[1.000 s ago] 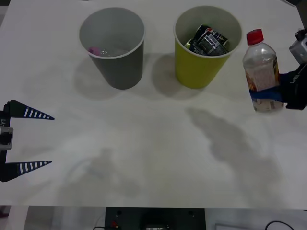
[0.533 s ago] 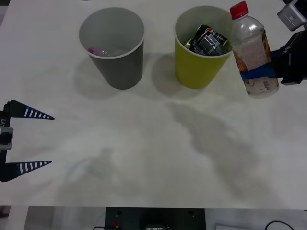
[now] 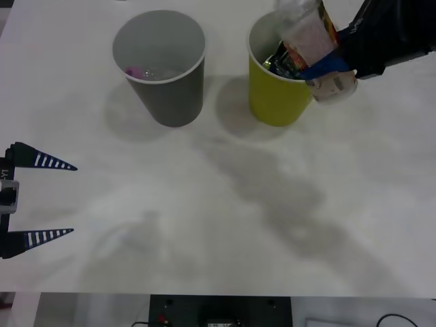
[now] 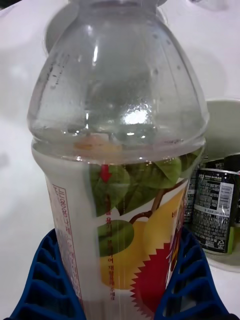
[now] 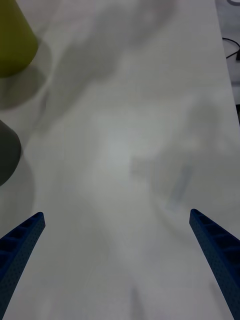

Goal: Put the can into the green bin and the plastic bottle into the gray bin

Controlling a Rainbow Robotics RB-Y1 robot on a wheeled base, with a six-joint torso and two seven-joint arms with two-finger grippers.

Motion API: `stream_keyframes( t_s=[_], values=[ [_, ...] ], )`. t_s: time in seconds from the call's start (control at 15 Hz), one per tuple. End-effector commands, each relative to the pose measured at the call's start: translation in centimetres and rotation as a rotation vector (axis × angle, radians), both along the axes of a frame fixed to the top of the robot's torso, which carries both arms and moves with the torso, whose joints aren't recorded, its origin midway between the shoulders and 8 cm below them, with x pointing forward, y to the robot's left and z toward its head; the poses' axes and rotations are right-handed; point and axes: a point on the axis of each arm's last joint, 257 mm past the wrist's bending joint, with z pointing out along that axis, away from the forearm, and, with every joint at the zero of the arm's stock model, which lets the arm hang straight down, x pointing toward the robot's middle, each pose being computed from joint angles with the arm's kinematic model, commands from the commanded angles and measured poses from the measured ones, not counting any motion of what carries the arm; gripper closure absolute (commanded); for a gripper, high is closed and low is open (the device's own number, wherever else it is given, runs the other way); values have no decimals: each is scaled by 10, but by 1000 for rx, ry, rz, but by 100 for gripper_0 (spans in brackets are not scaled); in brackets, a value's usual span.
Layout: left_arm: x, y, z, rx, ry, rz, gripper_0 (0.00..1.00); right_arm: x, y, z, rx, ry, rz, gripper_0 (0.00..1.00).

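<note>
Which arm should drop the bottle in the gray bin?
Right. The right gripper already holds the bottle above the green bin; the left gripper waits open, far from the gray bin.

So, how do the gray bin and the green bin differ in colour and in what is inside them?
The gray bin is dark gray outside; the green bin is yellow-green. The gray bin holds a small clear item with a pink cap; the green bin holds dark cans. The plastic bottle, held by the right gripper, hangs over the green bin, not the gray one. Both are tapered cups of like size, standing upright.
</note>
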Motion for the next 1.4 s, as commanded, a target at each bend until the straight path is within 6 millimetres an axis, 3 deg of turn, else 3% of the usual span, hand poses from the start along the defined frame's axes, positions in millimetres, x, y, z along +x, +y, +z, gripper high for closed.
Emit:
stream_keyframes(
  t_s=[0.07,0.53,0.93,1.4],
  values=[
    [0,0,0,0,0,0,0,15,24,18,-4,-16,21,100],
    [0,0,0,0,0,0,0,57,95,41,13,-3,39,100],
    [0,0,0,0,0,0,0,103,164,61,58,-99,19,100],
    [0,0,0,0,0,0,0,133,234,51,96,-171,37,100]
  ],
)
